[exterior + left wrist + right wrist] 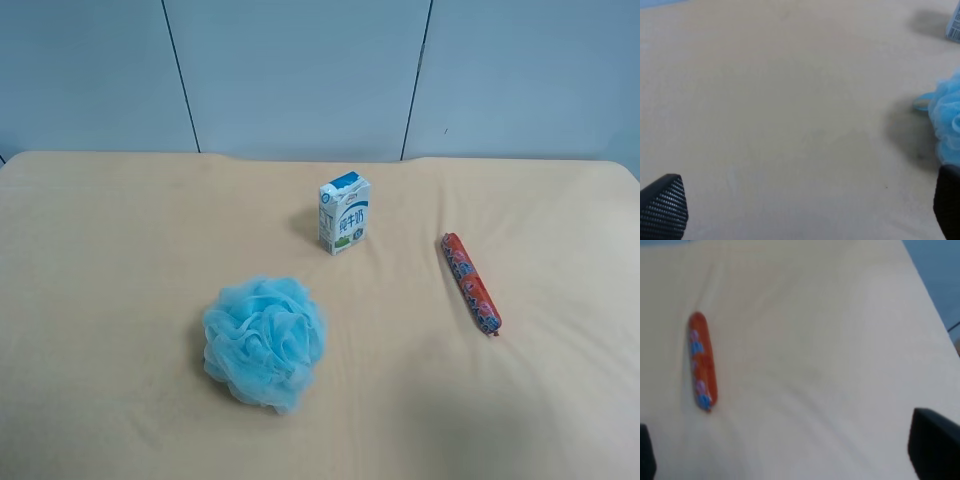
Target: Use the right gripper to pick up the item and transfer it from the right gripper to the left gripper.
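Item (471, 283) lies flat on the tan cloth (120, 250), toward the exterior view's right side. Its long axis slants from far to near and its ends are free, touching only cloth. In the right wrist view the item (702, 361) shows lengthwise, with bare cloth and shallow wrinkles on every side.

Carton (344, 213) stands upright, farther back and toward the middle, well apart from the item. Pouf (264, 340) sits nearer the camera, on the far side of the carton from the item, apart from both. Neither stands beside the item or across it.

Right gripper (790, 455): dark fingertips show only at the frame's corners, spread wide, with only cloth between them. The item is ahead and off to one side, outside the jaws.

Left gripper (805, 210): jaws wide as well, holding nothing. The pouf (946, 122) appears just beside one fingertip (949, 205), casting a shadow on the cloth, and a corner of the carton (954, 25) shows beyond it.

Blue-grey wall panels (300, 70) stand behind the table.
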